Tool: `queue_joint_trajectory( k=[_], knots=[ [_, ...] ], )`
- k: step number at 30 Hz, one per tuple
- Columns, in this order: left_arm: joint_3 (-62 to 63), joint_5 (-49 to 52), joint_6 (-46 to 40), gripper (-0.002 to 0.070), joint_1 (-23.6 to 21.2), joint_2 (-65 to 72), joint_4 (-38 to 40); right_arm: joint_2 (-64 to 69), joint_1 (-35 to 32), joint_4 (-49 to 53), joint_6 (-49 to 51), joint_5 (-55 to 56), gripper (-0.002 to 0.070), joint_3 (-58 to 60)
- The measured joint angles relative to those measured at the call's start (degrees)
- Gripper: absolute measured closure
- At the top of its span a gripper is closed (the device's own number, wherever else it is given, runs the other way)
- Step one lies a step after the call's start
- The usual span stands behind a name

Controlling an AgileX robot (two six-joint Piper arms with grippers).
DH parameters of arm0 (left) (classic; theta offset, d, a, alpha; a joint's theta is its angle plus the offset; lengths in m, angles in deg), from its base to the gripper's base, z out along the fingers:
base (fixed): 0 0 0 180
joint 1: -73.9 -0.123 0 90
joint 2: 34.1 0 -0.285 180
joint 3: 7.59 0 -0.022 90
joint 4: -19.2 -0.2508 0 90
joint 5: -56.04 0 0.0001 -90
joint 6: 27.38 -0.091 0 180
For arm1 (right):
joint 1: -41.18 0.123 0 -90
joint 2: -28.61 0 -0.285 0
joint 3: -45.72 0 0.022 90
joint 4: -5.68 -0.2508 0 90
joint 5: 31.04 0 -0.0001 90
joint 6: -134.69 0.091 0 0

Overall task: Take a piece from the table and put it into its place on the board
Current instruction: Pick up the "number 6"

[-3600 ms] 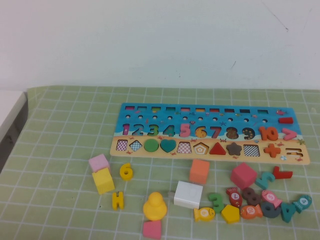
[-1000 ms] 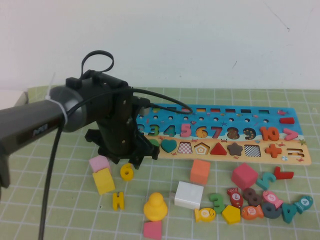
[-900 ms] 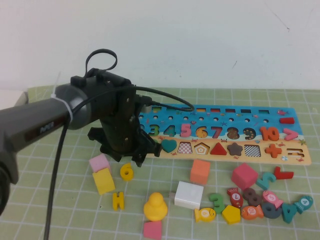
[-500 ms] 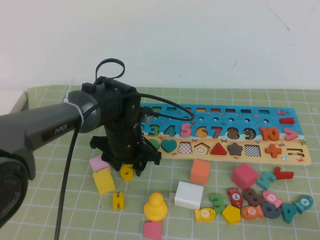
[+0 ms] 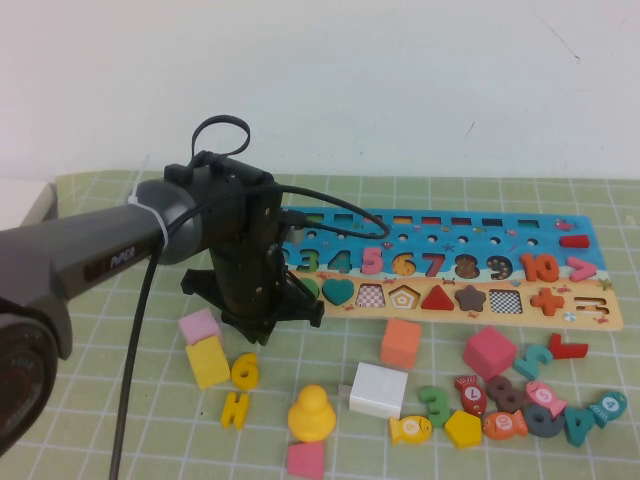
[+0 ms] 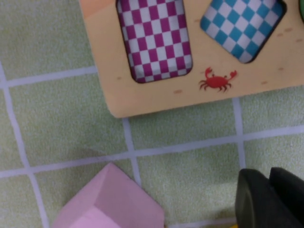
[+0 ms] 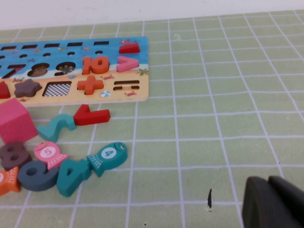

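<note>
Yellow numeral 6 (image 5: pixel 245 370) lies flat on the desk (image 5: pixel 120 330), just right of the yellow cube (image 5: pixel 207 361) and just far of the yellow letter H (image 5: pixel 235 409), unheld.

Going outward from the left tool (image 5: pixel 262 325): it hangs low over the desk just far of the 6, near the left end of the board's near edge. Its fingers are close together; its black body hides them from above, but its wrist camera catches both dark fingertips (image 6: pixel 270 199) at the frame edge. That camera looks straight down on the board (image 6: pixel 156 95) corner with two checkered cut-outs, and the pink block (image 6: pixel 109 202) close by. The low, vertical pose suits a top-down pick of a thin flat piece, though the 6 sits slightly nearer than the tool, so some realignment seems needed.

Further out, the board (image 5: pixel 420 270) carries coloured numerals; the slot for 6 appears orange-tinted, and it is unclear whether it is open.

The right tool (image 7: pixel 273 202) stays off to the right, parked over bare mat, its fingers also close together.
</note>
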Motion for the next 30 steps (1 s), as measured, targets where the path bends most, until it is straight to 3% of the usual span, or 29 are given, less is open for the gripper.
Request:
queue_joint_trajectory(
  k=[7,21,30],
  knots=[
    [4.2,4.3,-0.5,0.0673,0.0,0.0,0.0,0.0,0.0,0.0,0.0,0.0,0.0679,0.0],
    [8.4,16.2,-2.0,0.0648,0.1,0.0,2.9,0.0,0.0,0.0,0.0,0.0,0.0679,0.0],
    [5.2,16.4,-0.3,0.0647,6.0,-2.2,-2.0,0.0,0.0,0.0,0.0,0.0,0.0679,0.0]
  ],
)
